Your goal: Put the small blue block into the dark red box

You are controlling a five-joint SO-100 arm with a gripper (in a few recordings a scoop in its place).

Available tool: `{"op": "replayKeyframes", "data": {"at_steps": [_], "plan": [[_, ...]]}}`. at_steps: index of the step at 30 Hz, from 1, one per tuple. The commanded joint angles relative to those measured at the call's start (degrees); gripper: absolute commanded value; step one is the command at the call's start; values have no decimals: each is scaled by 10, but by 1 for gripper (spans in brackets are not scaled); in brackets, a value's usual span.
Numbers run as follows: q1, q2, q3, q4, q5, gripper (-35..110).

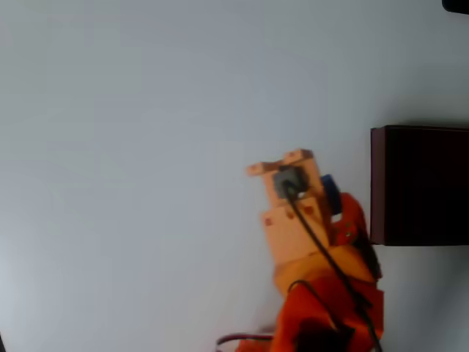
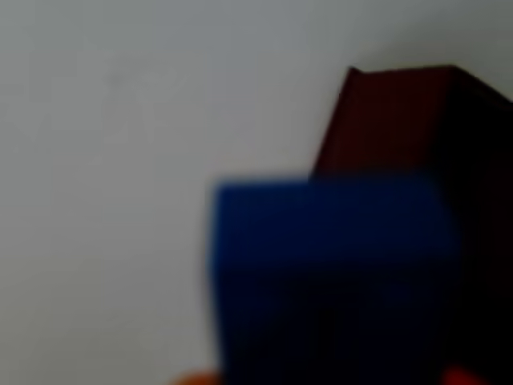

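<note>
One plain pale grey table (image 1: 132, 147), dark red box (image 1: 421, 183) at its right edge.

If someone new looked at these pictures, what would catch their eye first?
Probably the orange arm rising from the bottom edge of the overhead view, a bit of small blue block peeking beside its gripper. In the wrist view that block looms large and blurred. The dark red box sits at the right edge.
</note>
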Motion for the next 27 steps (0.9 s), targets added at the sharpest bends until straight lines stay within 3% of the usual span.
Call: {"op": "replayKeyframes", "data": {"at_steps": [1, 16, 19, 27], "plan": [[69, -29, 25, -71, -22, 0], [182, -428, -190, -128, -95, 1], [188, -467, -221, -115, -91, 12], [196, -474, -214, -94, -71, 16]]}}
